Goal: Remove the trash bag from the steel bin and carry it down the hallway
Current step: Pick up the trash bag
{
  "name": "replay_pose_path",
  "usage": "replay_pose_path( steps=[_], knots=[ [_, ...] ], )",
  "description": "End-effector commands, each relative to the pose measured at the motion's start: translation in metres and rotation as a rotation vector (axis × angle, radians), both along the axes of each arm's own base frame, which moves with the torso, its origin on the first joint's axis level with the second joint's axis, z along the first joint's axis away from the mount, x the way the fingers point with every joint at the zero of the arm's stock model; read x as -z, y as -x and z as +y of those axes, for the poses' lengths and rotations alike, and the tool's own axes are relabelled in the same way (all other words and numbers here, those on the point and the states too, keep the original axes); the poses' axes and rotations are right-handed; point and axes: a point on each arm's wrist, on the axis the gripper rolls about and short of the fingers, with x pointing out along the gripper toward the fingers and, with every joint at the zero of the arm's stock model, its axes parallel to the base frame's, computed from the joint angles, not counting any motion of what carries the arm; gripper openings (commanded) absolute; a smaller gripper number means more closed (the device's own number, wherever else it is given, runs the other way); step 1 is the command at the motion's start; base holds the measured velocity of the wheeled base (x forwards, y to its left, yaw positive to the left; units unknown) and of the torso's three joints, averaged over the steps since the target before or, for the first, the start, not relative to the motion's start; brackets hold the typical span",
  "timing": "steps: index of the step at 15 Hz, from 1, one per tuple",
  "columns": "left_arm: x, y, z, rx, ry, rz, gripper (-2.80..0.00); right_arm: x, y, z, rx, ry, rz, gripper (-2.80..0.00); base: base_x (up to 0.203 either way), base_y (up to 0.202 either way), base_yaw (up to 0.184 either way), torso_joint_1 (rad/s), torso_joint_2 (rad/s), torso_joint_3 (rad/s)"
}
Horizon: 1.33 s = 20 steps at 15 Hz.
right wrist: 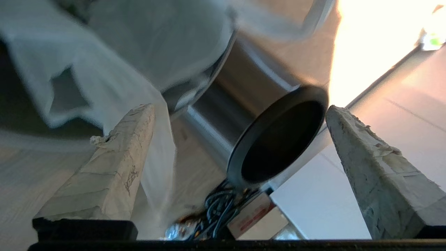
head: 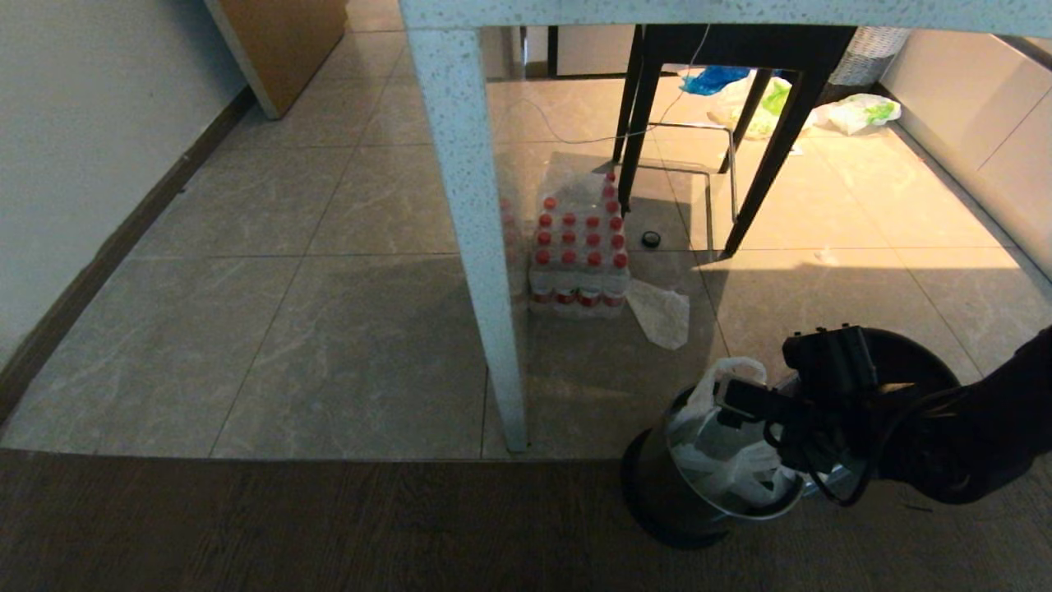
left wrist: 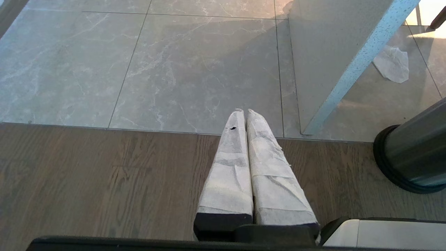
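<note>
Right gripper [head: 727, 403] spread wide over the mouth of the steel bin [head: 682, 501], holding nothing, the trash bag [head: 723, 448] inside it, one loop handle raised; left gripper [left wrist: 244, 115] pressed closed above wood flooring [left wrist: 104, 181] beside the bin

— Where was the right arm? [head: 970, 436]

— It came in from the near right, dark-sleeved and stretched toward the left, its wrist angled down.

— And the right gripper [right wrist: 240, 139]?

— Its jaws stood spread wide, the two tape-wrapped fingers [right wrist: 115, 153] well apart with nothing pinched between them.

— What about the left gripper [left wrist: 243, 113]?

— It hung low at the near left, pointing forward and down. Its white-wrapped fingers [left wrist: 268, 164] lay pressed together along their length, tips touching, gripping nothing.
</note>
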Motion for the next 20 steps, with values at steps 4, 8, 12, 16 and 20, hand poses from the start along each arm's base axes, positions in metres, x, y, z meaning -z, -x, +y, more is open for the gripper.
replay_pose_path(
  steps=[4,8,12,16,20],
  knots=[
    [0.0,0.0,0.0,0.0,0.0,-0.003,-2.8,-0.021,0.015,-0.002,-0.005,-0.041,-0.01,0.0,0.0,0.0,0.0,0.0,0.0,0.0],
    [0.0,0.0,0.0,0.0,0.0,-0.001,-2.8,-0.02,0.031,0.011,0.016,-0.118,0.072,0.0,0.0,0.0,0.0,0.0,0.0,0.0],
    [0.0,0.0,0.0,0.0,0.0,-0.002,-2.8,-0.011,0.053,0.02,0.056,-0.129,0.219,0.0,0.0,0.0,0.0,0.0,0.0,0.0],
    [0.0,0.0,0.0,0.0,0.0,-0.001,-2.8,-0.001,0.045,0.019,0.095,-0.081,0.24,0.0,0.0,0.0,0.0,0.0,0.0,0.0],
    [0.0,0.0,0.0,0.0,0.0,-0.001,-2.8,-0.007,0.015,0.018,0.127,-0.106,0.137,0.0,0.0,0.0,0.0,0.0,0.0,0.0]
  ],
)
